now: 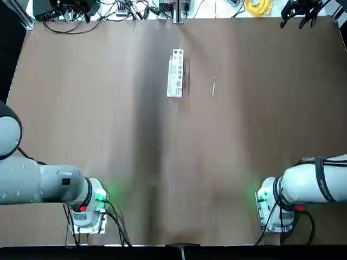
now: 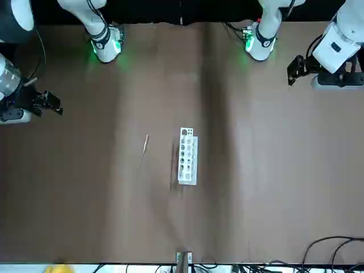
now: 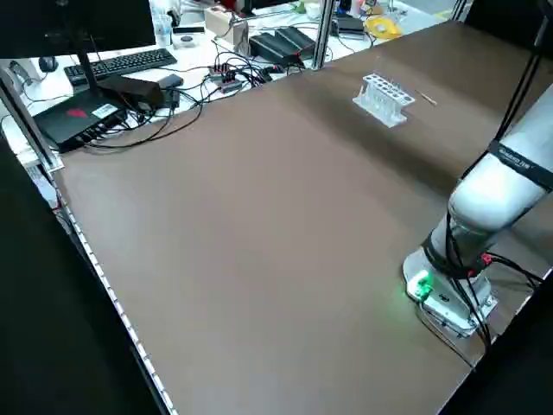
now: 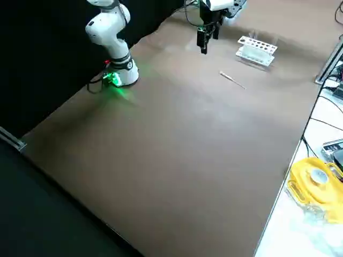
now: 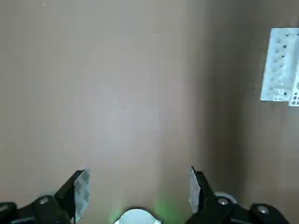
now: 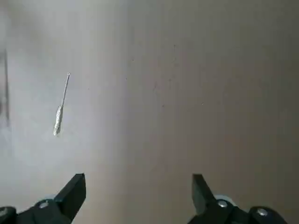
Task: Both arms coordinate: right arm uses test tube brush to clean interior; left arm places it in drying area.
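While both grippers (image 5: 137, 196) (image 6: 139, 198) hang wide apart and empty, white rack (image 1: 175, 73) beside brush (image 1: 213, 85), cables beyond (image 1: 127, 10)

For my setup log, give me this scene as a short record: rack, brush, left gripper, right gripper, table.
rack: white drying rack, standing on the table, round holes in top
brush: thin brush, lying flat on the robot's right of the rack, apart from it
left gripper: left gripper open, raised over the table's left side
right gripper: right gripper open, raised over the right side
table: brown tabletop
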`<state>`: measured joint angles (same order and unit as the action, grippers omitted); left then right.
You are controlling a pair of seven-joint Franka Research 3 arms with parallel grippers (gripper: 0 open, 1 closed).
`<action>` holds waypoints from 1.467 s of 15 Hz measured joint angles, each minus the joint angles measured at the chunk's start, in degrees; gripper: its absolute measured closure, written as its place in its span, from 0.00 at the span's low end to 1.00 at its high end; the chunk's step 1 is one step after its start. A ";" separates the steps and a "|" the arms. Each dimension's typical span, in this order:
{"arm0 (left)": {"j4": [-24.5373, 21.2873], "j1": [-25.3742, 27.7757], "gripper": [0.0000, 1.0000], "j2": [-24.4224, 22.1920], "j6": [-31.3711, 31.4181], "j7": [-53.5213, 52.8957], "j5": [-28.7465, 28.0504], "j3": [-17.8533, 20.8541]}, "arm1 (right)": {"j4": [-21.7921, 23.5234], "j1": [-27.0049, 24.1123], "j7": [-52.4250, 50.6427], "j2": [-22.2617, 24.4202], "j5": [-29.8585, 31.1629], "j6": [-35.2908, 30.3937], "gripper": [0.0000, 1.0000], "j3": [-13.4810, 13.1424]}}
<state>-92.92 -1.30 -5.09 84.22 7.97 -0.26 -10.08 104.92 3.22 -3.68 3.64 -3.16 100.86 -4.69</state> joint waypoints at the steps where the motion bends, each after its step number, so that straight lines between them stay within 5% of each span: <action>1: -0.12 -0.20 0.00 0.00 0.00 -0.03 0.00 0.05 | 0.00 0.05 -0.03 0.00 0.00 -0.01 0.00 0.06; 6: -0.27 -0.20 0.00 0.28 -0.02 -0.20 0.00 0.48 | 0.00 1.24 -0.25 0.00 -0.06 -0.19 0.00 0.42; 10: -0.20 -0.02 0.00 3.06 0.69 -0.17 0.00 0.81 | 0.51 7.92 -0.20 -1.85 -0.13 0.61 0.00 0.70; 15: -0.13 -0.03 0.00 4.40 0.94 -0.63 0.00 0.81 | -1.18 15.20 2.55 -14.66 -0.17 9.70 0.00 0.90; 22: -0.07 0.04 0.00 6.96 4.28 -0.79 2.12 0.81 | -8.83 20.53 26.47 -29.71 -0.16 13.63 0.00 0.90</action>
<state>-93.00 -1.26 1.87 88.50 7.18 1.86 -9.27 96.09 23.75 22.79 -26.07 -3.32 114.49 -3.79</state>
